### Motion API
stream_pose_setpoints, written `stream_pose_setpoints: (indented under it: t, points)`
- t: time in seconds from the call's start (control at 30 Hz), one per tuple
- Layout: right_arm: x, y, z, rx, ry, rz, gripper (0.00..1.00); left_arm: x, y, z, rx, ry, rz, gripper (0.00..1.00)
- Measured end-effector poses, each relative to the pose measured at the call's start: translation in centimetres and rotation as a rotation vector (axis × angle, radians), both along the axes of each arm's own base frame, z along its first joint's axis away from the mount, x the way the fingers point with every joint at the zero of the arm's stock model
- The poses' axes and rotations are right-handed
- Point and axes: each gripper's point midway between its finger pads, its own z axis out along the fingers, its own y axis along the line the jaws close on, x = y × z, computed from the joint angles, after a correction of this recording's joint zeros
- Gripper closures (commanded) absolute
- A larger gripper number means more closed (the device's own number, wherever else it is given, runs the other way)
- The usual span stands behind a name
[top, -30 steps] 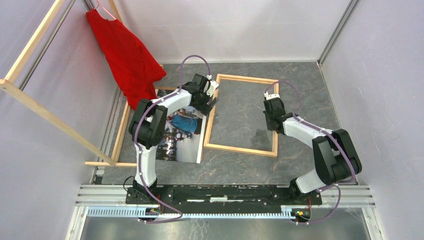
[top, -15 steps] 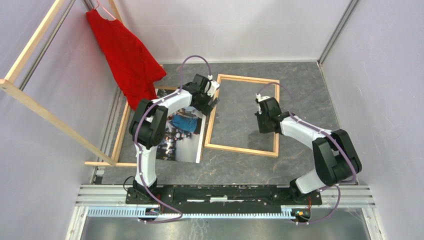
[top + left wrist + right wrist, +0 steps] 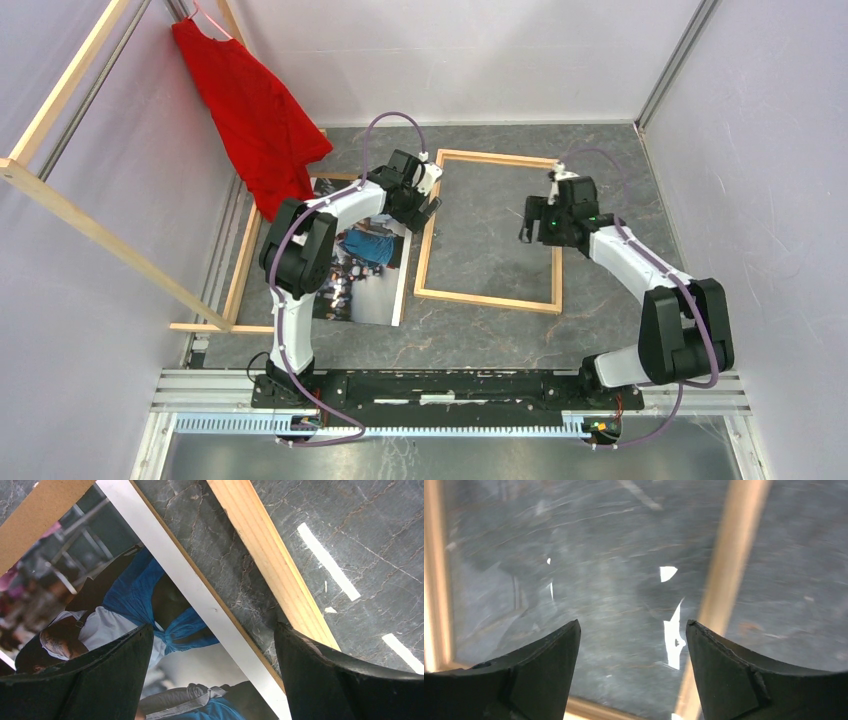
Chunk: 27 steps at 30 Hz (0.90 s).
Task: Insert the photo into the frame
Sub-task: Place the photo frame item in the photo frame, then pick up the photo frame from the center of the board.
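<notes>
Near left: photo [image 3: 368, 268] flat, face up, at the frame's 9 o'clock. The frame [image 3: 487, 298] encloses only a clear sheet over the table [image 3: 600, 160]; insertion looks not yet begun. Left gripper [image 3: 212, 630] spread wide, empty, over photo's edge. Right gripper [image 3: 633, 625] agape, empty, above frame's 3 o'clock rail. No legible writing.

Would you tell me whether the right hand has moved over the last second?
Yes. The right hand has lifted and turned, and is now over the right bar of the frame; its jaws have opened.
</notes>
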Motion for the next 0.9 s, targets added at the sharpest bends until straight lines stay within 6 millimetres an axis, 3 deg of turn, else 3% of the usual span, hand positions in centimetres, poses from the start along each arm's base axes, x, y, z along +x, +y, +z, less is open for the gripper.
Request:
stream_pose_setpoints:
  t: [0.1,0.17,0.27,0.4,0.67,0.9]
  points:
    - [0.7,-4.3,-1.0,-0.015,0.005,-0.147,0.11,0.0,0.0,0.0,0.000,-0.001,0.000,0.04]
    - [0.5,-5.9,-1.8,-0.020,0.019,-0.202,0.11,0.0,0.0,0.0,0.000,-0.001,0.000,0.04]
    - [0.6,-6.7,-3.4,-0.019,0.046,-0.235,0.10,0.0,0.0,0.0,0.000,-0.001,0.000,0.04]
    - [0.4,-6.7,-6.0,-0.003,0.092,-0.245,0.10,0.0,0.0,0.1,0.000,-0.002,-0.001,0.04]
    - [1.9,-5.2,-5.2,0.178,-0.021,-0.224,0.14,0.5,-0.3,0.1,0.029,-0.019,0.005,0.04]
    - [-0.9,-3.0,-3.1,0.421,-0.071,-0.237,0.19,1.5,1.1,0.4,0.112,-0.067,0.030,0.04]
